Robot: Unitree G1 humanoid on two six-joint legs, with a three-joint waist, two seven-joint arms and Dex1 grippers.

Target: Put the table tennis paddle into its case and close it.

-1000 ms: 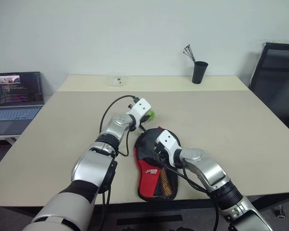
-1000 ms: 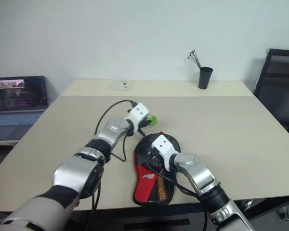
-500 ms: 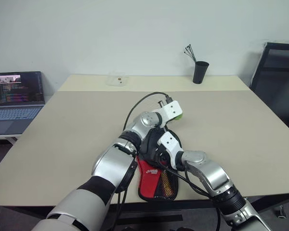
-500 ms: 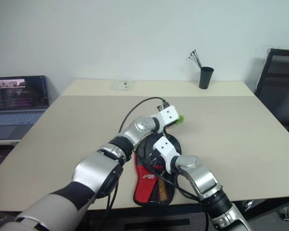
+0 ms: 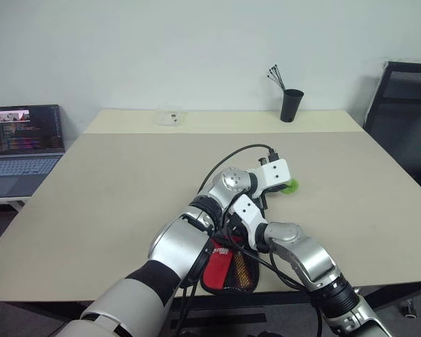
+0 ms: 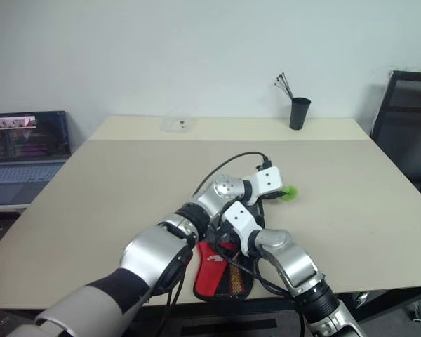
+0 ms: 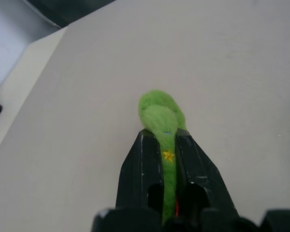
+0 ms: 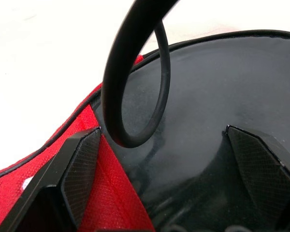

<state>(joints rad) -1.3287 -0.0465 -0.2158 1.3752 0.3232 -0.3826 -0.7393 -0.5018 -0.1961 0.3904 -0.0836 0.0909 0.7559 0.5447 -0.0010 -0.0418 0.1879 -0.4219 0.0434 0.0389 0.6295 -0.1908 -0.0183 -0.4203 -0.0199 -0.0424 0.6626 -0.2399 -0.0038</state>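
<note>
The case (image 5: 222,265) lies flat near the table's front edge, red and black fabric with a mesh pocket. My arms cover its round end. The table tennis paddle is hidden. My left gripper (image 7: 164,136) reaches across to the right of the case's round end, low over the table. It is shut on a green felt tag (image 7: 159,111) with a small yellow star, also seen as a green tuft (image 5: 289,186). My right gripper (image 8: 162,133) stands open over the case's black face, with its fingers (image 8: 82,164) wide apart and nothing between them.
A black cable (image 8: 130,72) loops in front of my right gripper. At the back of the table (image 5: 126,182) stand a black pen cup (image 5: 290,105) and a small clear box (image 5: 170,116). A laptop (image 5: 21,140) sits off to the left, a black chair (image 5: 407,105) to the right.
My left gripper has swept to the right with the green tag, from the left of the case's round end to its right side. The right gripper has stayed in place, open.
</note>
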